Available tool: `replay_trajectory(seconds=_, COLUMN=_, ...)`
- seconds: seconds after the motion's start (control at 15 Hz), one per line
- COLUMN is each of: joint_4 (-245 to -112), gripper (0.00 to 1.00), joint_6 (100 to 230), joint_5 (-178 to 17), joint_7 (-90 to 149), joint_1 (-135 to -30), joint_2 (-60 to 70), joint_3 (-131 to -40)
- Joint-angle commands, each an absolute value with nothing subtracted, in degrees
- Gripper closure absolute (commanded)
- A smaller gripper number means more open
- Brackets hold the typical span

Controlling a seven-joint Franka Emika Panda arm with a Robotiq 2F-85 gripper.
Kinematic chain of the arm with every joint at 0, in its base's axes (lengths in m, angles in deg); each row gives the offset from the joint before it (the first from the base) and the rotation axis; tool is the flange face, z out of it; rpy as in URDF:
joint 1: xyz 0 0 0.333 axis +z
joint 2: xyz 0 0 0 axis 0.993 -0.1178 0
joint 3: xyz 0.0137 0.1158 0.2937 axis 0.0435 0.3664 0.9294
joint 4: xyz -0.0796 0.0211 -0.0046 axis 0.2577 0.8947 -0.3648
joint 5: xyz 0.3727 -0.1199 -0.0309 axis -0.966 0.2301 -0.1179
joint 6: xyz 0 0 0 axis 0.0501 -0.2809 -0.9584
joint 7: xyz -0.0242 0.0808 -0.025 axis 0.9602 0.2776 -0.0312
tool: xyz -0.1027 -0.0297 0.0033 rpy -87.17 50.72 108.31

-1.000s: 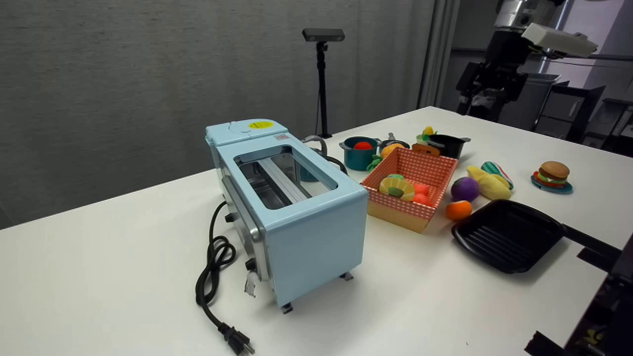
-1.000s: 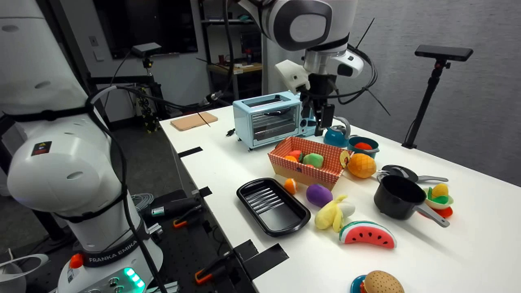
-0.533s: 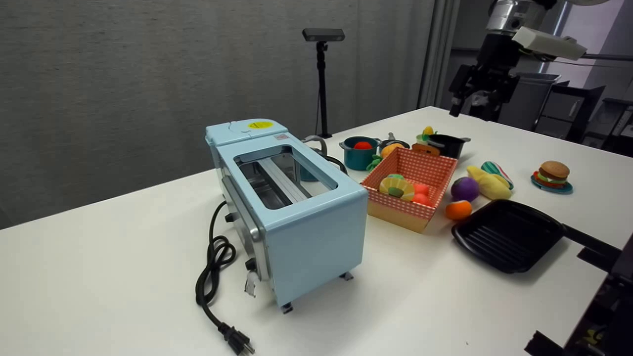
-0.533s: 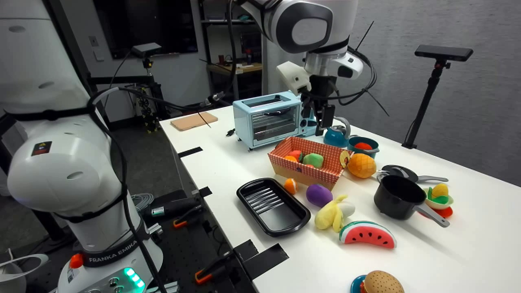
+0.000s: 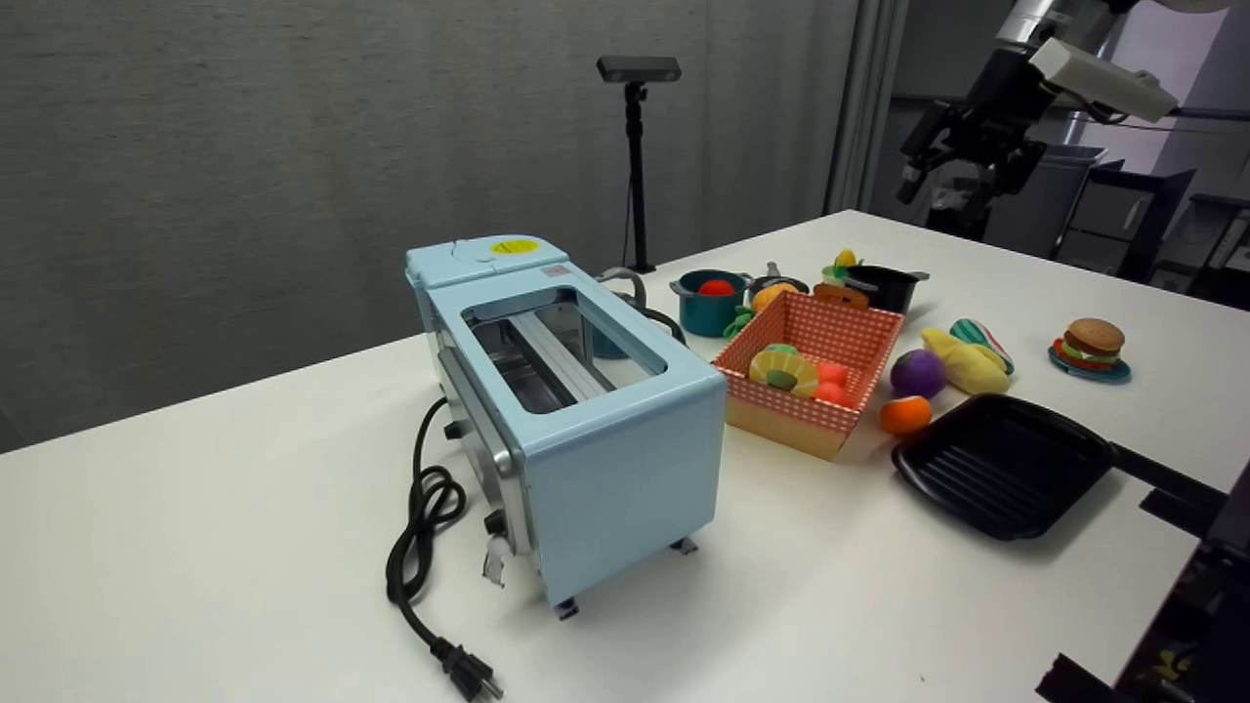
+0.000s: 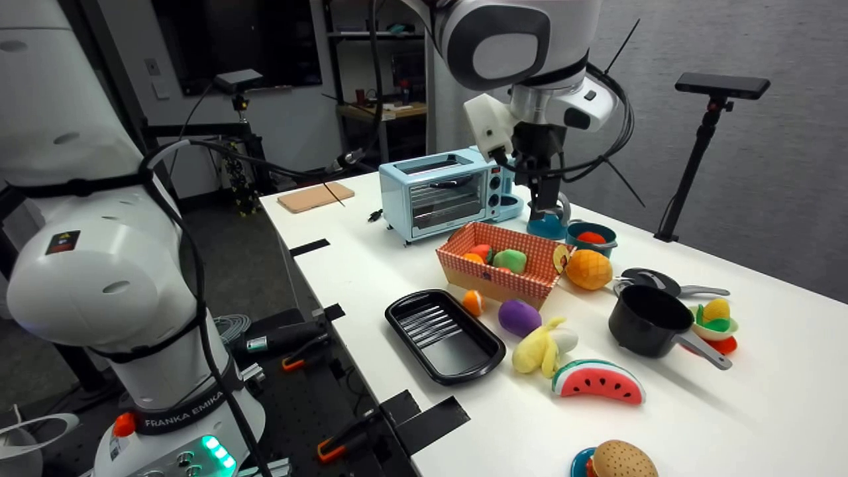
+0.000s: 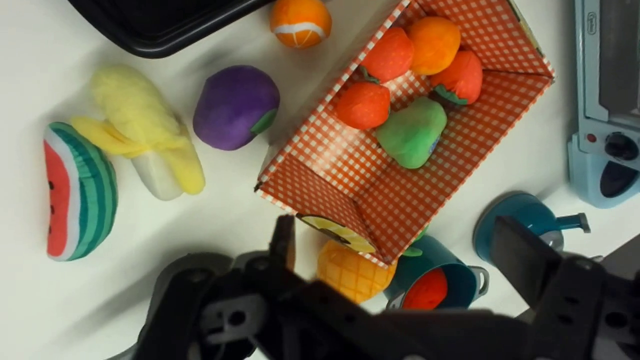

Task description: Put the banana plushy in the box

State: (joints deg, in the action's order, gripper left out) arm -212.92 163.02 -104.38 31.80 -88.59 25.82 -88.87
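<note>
One soft yellow plush banana (image 6: 532, 354), lying outside the tan-sided, red-checked open box (image 6: 510, 240)

Banana: on the white tabletop (image 6: 742, 424); in an exterior view, right of the black ridged rectangular pan (image 6: 457, 354), between the rounded purple plush toy (image 6: 520, 318) and the red-and-green plush watermelon slice (image 6: 599, 385).
Box: in an exterior view, farther off, slightly left of the banana; inside, I count three red plush strawberries (image 7: 364, 106), one round orange plush fruit (image 7: 434, 45), one green pear-shaped plush toy (image 7: 412, 132).
Black two-fingered gripper (image 7: 395, 232): raised above the tabletop, jaws spread wide, holding nothing.
</note>
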Motion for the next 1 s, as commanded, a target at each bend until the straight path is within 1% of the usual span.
replay_trajectory(seconds=0.0, joint_4=-218.0, gripper=0.00, joint_6=165.3, joint_5=-105.6, joint_7=32.6, joint_1=-89.4, joint_2=30.7, joint_3=-89.3)
replay_trajectory(seconds=0.53, joint_4=-228.9, gripper=0.00, joint_6=167.8, joint_5=-104.1, joint_7=32.7, joint_1=-89.1, joint_2=43.6, joint_3=-89.4)
replay_trajectory(seconds=0.93, joint_4=-226.6, gripper=0.00, joint_6=167.9, joint_5=-110.8, joint_7=33.4, joint_1=-88.2, joint_2=41.7, joint_3=-92.6)
